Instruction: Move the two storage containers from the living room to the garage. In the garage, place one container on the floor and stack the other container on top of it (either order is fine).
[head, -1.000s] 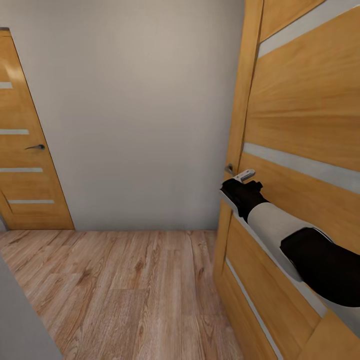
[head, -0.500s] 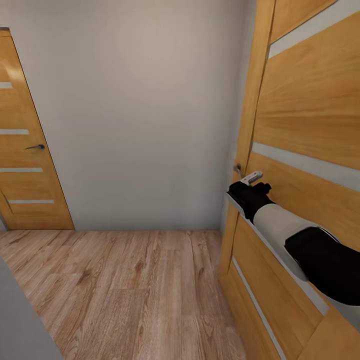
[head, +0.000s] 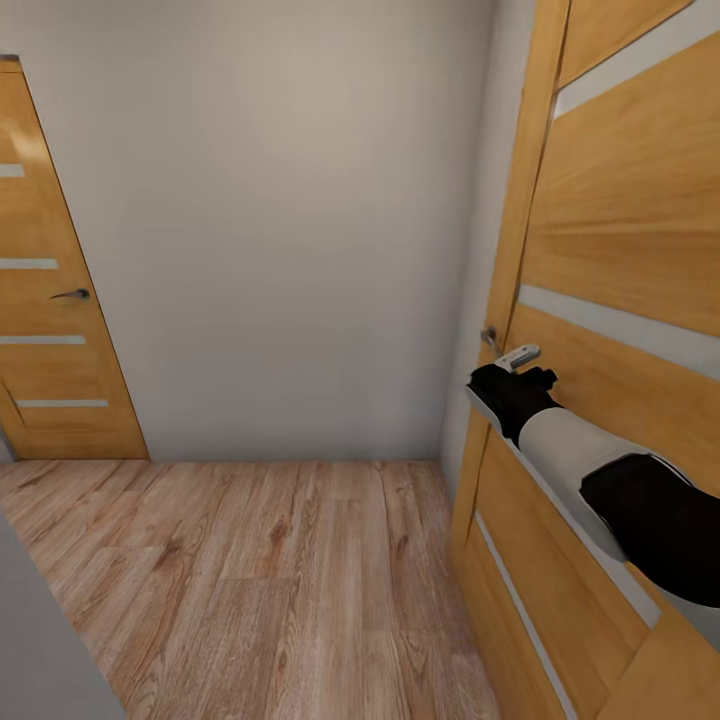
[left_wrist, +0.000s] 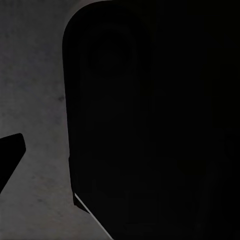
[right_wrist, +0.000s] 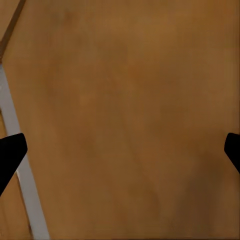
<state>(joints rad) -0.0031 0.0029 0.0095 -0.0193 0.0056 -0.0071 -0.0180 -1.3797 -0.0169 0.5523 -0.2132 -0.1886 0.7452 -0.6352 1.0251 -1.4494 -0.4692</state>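
From the head, the right gripper (head: 517, 372) presses against the honey-coloured wood-panelled door with pale strips (head: 620, 230) at three o'clock, just below its small metal handle (head: 490, 338), probably to swing it aside for passage. Light wood-plank flooring (head: 260, 570) lies at six, a second matching door (head: 50, 300) at nine. The left wrist shows a dark rounded shape, perhaps the robot's body; that claw's state I cannot tell. At the right wrist, dark fingertips (right_wrist: 11, 152) stand spread wide, holding nothing, facing the panel. No orange-red containers are in sight here

Plain grey wall (head: 270, 230), wood-plank floor (head: 250, 580), wood-panelled doors left (head: 50, 330) and right (head: 620, 230).
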